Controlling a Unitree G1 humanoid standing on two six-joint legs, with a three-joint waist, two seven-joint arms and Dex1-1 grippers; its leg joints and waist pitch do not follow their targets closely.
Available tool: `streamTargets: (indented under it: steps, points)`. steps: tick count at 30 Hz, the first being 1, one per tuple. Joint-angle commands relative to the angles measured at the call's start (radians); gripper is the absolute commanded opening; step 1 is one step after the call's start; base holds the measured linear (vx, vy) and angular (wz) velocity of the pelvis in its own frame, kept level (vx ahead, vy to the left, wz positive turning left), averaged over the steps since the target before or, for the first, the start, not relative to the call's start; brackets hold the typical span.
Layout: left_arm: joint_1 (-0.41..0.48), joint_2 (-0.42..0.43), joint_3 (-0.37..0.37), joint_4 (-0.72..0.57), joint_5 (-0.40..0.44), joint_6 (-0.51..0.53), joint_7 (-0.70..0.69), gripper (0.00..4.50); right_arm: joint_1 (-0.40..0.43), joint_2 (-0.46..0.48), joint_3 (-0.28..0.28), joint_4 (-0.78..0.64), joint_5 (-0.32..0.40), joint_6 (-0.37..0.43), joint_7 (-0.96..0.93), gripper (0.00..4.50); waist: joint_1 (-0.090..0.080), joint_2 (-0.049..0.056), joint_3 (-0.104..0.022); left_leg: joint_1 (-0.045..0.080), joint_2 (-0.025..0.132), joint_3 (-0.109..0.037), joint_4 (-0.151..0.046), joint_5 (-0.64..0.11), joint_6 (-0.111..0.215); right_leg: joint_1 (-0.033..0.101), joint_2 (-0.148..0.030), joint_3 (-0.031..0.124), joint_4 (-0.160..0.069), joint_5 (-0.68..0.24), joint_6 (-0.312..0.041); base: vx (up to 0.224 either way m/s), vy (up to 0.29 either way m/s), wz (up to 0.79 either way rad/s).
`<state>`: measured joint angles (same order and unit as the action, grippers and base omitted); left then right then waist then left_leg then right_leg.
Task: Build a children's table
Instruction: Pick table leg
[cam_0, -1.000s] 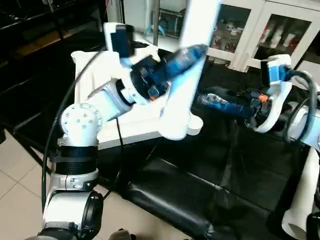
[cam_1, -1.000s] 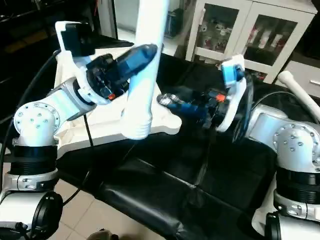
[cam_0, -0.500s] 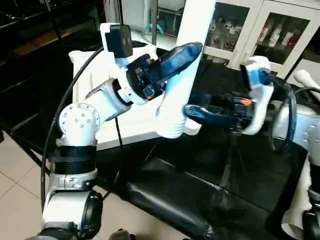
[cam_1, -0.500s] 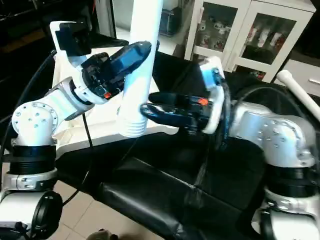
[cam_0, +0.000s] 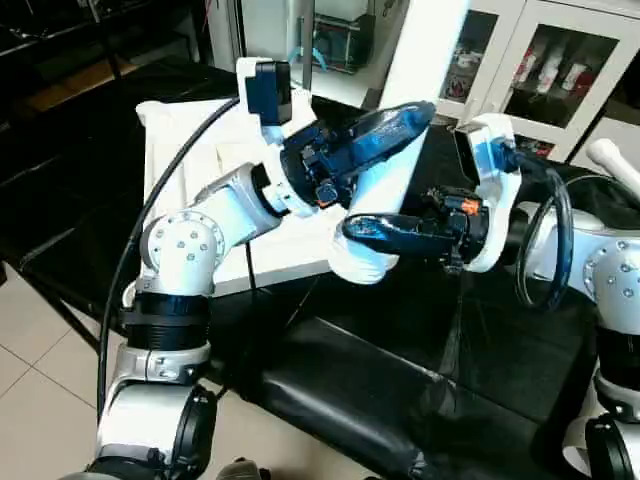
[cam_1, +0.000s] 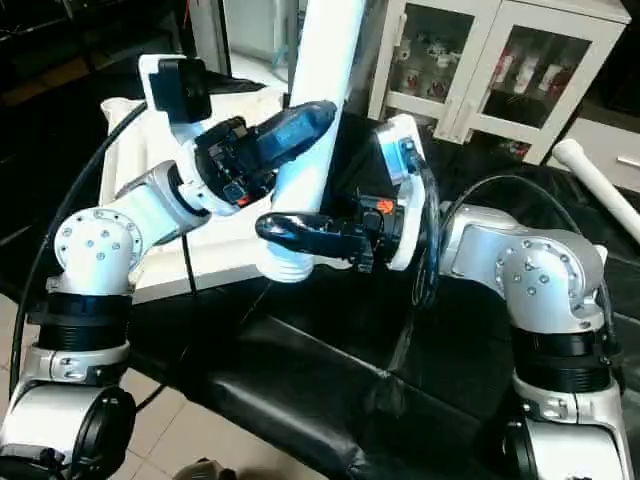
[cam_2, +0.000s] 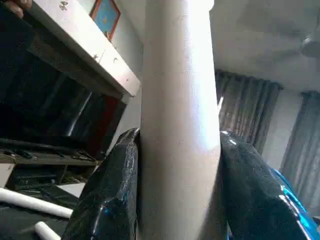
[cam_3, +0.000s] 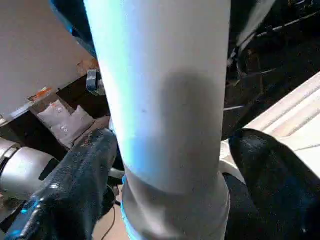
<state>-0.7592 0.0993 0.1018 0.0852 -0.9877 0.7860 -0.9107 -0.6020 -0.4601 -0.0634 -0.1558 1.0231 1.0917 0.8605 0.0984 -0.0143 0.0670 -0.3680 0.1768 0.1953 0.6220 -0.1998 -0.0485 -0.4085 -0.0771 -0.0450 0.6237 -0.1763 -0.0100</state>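
A white tapered leg stands tilted above the table, its ribbed lower end hanging just past the edge of the white tabletop. My left gripper is shut on the leg's middle, and its pads press both sides. My right gripper straddles the leg's lower end. Its fingers are spread, with a gap between one of them and the leg. The tabletop lies on the black work table behind my left arm. Another leg lies at the far right.
The black-covered work table runs across the front. White glass-door cabinets stand behind it. Tiled floor shows at the lower left. Two more white tubes lie on the black cover in the left wrist view.
My right gripper has swung left from beside the tabletop's corner and now has the leg's lower end between its fingers. The left arm has shifted the leg to the right and tilted it more.
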Motion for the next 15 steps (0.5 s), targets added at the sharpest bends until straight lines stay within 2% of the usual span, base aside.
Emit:
streamTargets:
  steps: [1,7,13,15]
  points:
    - [-0.010,0.001,0.000,-0.002,0.002,-0.005,-0.006,1.94,0.000,-0.008,0.003,-0.024,0.004,0.013,0.009,3.66,0.001,0.000,-0.074,0.011,0.042,-0.023,-0.078,-0.143,-0.028,0.053,-0.059,0.040,-0.078,-0.242,-0.181,0.000,0.000,0.00]
    - [-0.004,-0.003,0.000,-0.008,0.004,-0.007,-0.002,1.94,0.001,-0.008,0.007,-0.017,0.001,0.007,-0.001,3.13,0.001,0.000,-0.074,0.011,0.042,-0.022,-0.078,-0.146,-0.029,0.053,-0.060,0.040,-0.079,-0.246,-0.180,0.000,0.000,0.00]
    - [0.003,-0.003,-0.003,-0.013,0.006,-0.009,0.001,1.94,-0.004,-0.003,0.015,-0.006,-0.032,-0.015,-0.020,2.62,-0.002,-0.001,-0.073,0.011,0.043,-0.023,-0.079,-0.152,-0.031,0.052,-0.060,0.040,-0.080,-0.260,-0.175,0.000,0.000,0.00]
    - [0.006,-0.003,-0.015,-0.007,0.053,-0.041,0.031,1.94,-0.007,0.004,0.021,0.000,-0.065,-0.035,-0.051,2.51,-0.003,-0.001,-0.073,0.010,0.043,-0.024,-0.080,-0.153,-0.033,0.053,-0.060,0.040,-0.080,-0.261,-0.173,0.000,0.000,0.00]
